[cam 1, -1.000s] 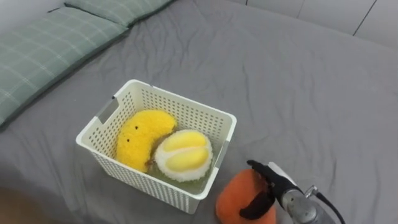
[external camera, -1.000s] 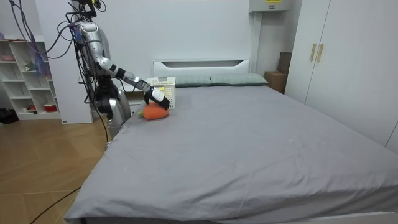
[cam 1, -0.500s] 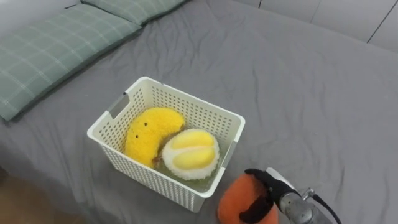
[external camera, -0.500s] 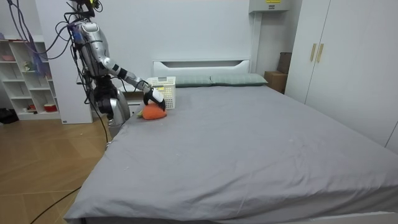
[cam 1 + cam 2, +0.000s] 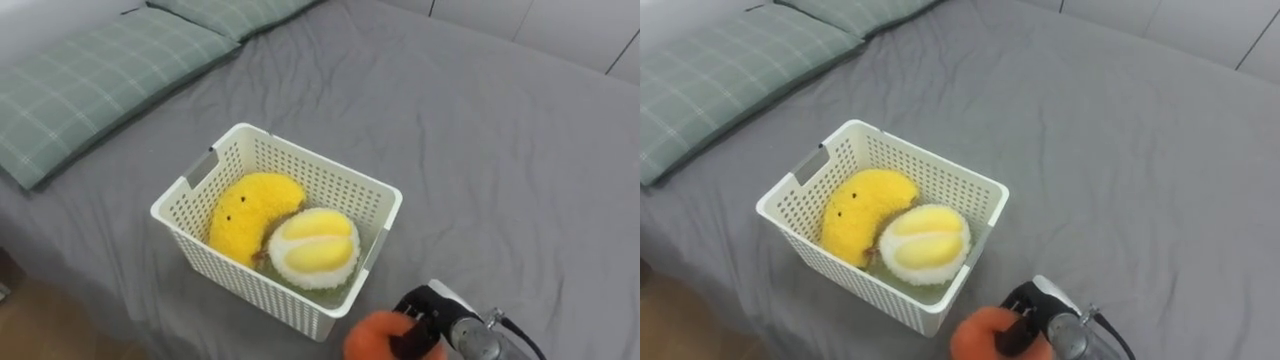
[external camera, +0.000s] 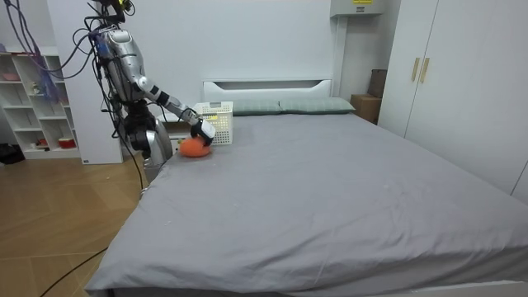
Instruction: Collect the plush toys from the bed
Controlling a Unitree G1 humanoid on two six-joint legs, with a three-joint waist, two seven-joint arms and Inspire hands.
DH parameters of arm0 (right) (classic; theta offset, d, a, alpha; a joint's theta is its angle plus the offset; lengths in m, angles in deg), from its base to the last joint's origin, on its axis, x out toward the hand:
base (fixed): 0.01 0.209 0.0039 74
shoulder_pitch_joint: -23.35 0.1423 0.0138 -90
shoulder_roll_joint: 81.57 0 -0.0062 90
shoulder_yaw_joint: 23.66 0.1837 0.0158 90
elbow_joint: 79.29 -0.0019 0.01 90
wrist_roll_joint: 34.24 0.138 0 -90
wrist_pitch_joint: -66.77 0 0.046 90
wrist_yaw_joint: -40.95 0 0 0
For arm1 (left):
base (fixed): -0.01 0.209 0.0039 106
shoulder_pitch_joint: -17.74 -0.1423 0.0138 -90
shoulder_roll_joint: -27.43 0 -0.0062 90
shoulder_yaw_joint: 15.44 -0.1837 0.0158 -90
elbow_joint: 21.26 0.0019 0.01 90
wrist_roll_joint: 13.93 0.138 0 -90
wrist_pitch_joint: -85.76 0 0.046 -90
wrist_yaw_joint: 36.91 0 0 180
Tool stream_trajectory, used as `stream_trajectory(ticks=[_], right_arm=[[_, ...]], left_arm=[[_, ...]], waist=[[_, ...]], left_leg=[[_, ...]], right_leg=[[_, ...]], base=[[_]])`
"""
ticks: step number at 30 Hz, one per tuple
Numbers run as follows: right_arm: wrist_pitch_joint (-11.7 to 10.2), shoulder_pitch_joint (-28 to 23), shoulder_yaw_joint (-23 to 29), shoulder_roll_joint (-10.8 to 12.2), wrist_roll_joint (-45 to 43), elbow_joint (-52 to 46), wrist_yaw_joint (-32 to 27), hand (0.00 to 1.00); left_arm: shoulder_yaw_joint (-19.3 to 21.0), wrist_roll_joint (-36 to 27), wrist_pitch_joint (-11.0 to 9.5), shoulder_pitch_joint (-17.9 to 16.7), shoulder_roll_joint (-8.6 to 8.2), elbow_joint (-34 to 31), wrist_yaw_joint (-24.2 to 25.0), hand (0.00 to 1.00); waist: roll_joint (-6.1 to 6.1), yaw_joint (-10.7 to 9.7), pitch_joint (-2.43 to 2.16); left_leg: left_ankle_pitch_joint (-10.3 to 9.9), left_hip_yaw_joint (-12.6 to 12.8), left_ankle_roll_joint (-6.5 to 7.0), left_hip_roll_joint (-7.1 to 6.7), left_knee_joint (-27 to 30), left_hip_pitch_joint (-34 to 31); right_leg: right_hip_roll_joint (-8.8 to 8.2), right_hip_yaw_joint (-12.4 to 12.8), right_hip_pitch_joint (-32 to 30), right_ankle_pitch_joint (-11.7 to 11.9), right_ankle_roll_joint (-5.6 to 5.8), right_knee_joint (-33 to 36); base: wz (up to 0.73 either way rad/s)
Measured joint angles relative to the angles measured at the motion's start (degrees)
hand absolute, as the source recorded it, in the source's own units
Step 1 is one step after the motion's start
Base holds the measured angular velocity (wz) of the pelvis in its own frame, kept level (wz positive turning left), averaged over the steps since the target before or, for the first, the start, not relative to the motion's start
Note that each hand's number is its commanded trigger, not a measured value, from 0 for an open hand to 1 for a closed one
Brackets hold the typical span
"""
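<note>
A white slotted basket [image 5: 190, 196] [image 5: 790, 190] stands on the grey bed near its edge. Inside lie a yellow banana plush [image 5: 245, 208] [image 5: 855, 212] and a round durian plush [image 5: 314, 243] [image 5: 923, 238]. At the bottom of both eye views my right hand [image 5: 418, 312] [image 5: 1023, 304] has its dark fingers curled into an orange plush toy [image 5: 372, 337] [image 5: 978, 334], just right of the basket's near corner. In the room view the same hand [image 6: 201, 131] holds the orange toy [image 6: 192, 147] beside the basket [image 6: 216, 110].
Green checked pillows [image 5: 90, 80] [image 5: 710, 75] lie at the head of the bed, up and left of the basket. Grey sheet [image 5: 500, 150] stretches wide to the right. I stand at the bedside by a white shelf unit [image 6: 37, 103]; wardrobes [image 6: 445, 82] line the far wall.
My right hand's fingers have closed onto the orange toy, squeezing it smaller. The head camera has shifted, so the basket sits a little further right in the picture.
</note>
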Motion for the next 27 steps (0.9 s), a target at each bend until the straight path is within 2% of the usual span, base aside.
stream_trajectory(ticks=[6,10,13,18,20,23,26,27], right_arm=[[0.24,0.23,2.32,-0.19,1.44,-1.21,0.00,1.00],[0.65,0.25,5.22,-2.12,1.34,-11.09,-0.11,1.00],[0.39,0.67,10.86,-3.62,-0.93,-22.34,-1.70,1.00],[0.19,1.32,13.95,-6.51,-3.03,-29.62,-4.94,1.00],[0.67,1.35,14.62,-6.64,-3.08,-31.59,-5.30,1.00],[0.71,1.35,14.71,-6.64,-3.12,-33.68,-5.90,1.00],[0.90,1.44,14.71,-6.64,-3.30,-34.17,-6.48,1.00],[1.56,1.59,14.72,-6.64,-3.31,-34.70,-6.48,1.00]], left_arm=[[0.08,0.30,0.06,1.09,0.04,0.02,0.01,0.00],[0.98,-0.09,0.04,1.00,0.44,0.08,0.04,0.00],[2.60,-0.10,-0.12,1.23,0.35,0.18,0.14,0.00],[2.59,-0.09,-0.21,2.14,0.24,0.17,0.13,0.00],[2.59,-0.13,-0.24,2.47,0.14,0.00,0.13,0.00],[2.59,-0.12,-0.22,2.44,0.09,-0.01,0.14,0.00],[2.59,-0.11,-0.19,2.47,0.08,-0.02,0.19,0.00],[2.59,-0.13,-0.21,2.53,0.08,0.00,0.31,0.00]], waist=[[-0.42,-0.60,-0.20],[-0.86,-2.72,0.08],[-1.28,-3.84,0.02],[-1.15,-5.12,0.14],[-0.90,-5.35,0.21],[-0.54,-6.26,-0.09],[-0.48,-6.41,-0.19],[-0.48,-6.41,-0.19]], left_leg=[[0.04,0.53,0.10,-0.12,0.58,-0.49],[0.03,1.21,0.12,0.06,0.35,0.06],[-0.04,2.95,0.23,0.32,-0.69,0.46],[-0.19,3.88,0.47,0.41,-1.43,1.14],[-0.21,4.57,0.48,0.55,-1.93,1.37],[-0.20,5.56,0.48,0.72,-2.52,1.51],[-0.21,6.26,0.48,0.88,-2.87,1.98],[-0.21,6.50,0.48,0.96,-2.92,2.09]], right_leg=[[-0.06,0.09,-0.17,-0.22,0.04,-0.29],[0.00,0.76,-0.05,-0.20,0.04,-0.68],[0.10,2.94,-0.89,-0.16,0.13,-0.73],[-0.03,3.44,-1.14,0.14,0.40,-0.62],[0.04,4.38,-1.27,0.14,0.41,-0.61],[0.11,5.14,-1.67,0.14,0.41,-0.57],[0.17,5.97,-1.94,0.14,0.41,-0.32],[0.16,6.08,-2.29,0.14,0.41,0.18]], base=[[0.00],[-0.09],[-0.30],[-0.14],[-0.21],[-0.15],[-0.14],[-0.08]])
